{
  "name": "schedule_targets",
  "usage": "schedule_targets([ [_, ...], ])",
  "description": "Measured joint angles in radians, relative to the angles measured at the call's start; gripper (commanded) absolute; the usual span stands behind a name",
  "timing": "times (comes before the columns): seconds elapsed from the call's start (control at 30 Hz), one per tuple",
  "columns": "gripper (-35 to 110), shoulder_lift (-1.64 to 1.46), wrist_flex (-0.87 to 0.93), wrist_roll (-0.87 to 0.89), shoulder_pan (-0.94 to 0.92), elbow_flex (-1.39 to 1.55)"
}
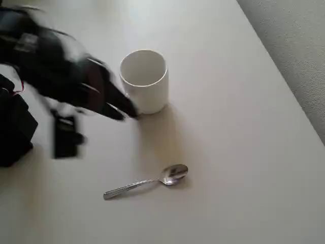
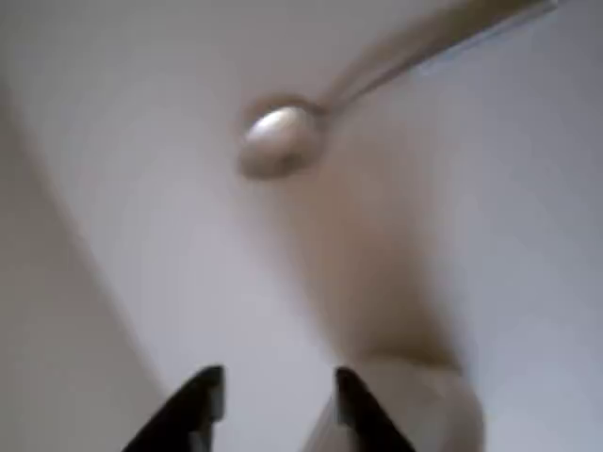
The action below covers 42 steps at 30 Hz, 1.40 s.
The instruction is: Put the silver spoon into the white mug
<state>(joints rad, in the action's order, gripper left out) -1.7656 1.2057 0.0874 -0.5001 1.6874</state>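
Nothing of the task is done yet, as far as I can judge: the silver spoon [image 1: 147,181] lies flat on the table [image 1: 244,152], well apart from the upright white mug [image 1: 144,80], which looks empty. The blurred black gripper [image 1: 119,107] hovers just beside the mug's left wall, its fingertips [image 2: 203,395] apart and holding nothing. Reaching, grasping and dropping remain.
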Motion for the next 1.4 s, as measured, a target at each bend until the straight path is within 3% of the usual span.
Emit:
schedule_targets([
  [0.3,21,0.48,0.104,0.117,-0.074,-0.288],
  [0.8,20,0.635,0.129,0.155,-0.232,-0.425],
  [1.4,20,0.758,0.176,0.212,-0.224,-0.574],
])
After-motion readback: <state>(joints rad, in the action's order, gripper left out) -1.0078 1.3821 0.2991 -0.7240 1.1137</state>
